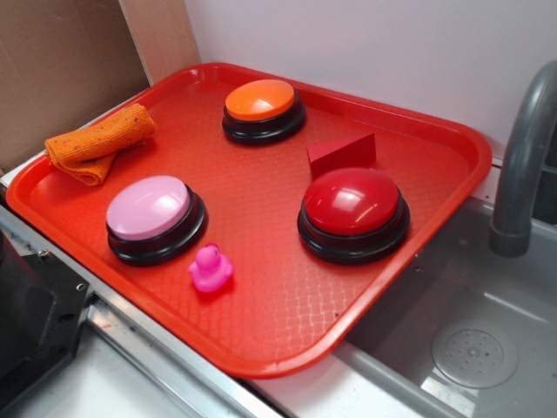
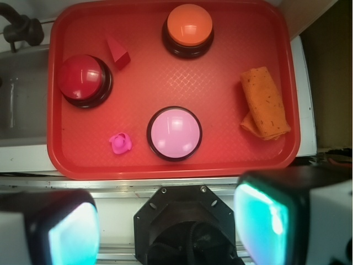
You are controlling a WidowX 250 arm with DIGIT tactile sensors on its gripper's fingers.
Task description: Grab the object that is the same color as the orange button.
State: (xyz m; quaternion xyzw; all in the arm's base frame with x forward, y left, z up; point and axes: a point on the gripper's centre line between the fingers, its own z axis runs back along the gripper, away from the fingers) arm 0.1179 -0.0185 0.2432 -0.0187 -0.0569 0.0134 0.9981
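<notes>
From where the arm hangs, high and back from the work, the gripper [image 2: 165,221] has its two pads spread wide apart, nothing between them, and it sits off the near edge of the red tray [image 2: 165,168], above the metal rail.

Taking the tray as the landmark: just inside its near rim stands the pink button [image 2: 174,133], with a small pink duck [image 2: 121,143] beside it. Toward the tray's middle and the sink side sits the red button [image 2: 83,78], a red wedge block [image 2: 117,52] just beyond it. At the far rim is the orange button [image 2: 190,26].

The orange cloth [image 2: 264,102] matches that dome. It lies at the tray's right edge in the wrist view, draped partly up the rim, well apart from every button. Its long axis runs roughly near-to-far, tilted a little.

So the cloth lies forward and to the right of the open pads. I would judge the reach needs a shift rightward, a descent, and the pads closing across the cloth's short width.
</notes>
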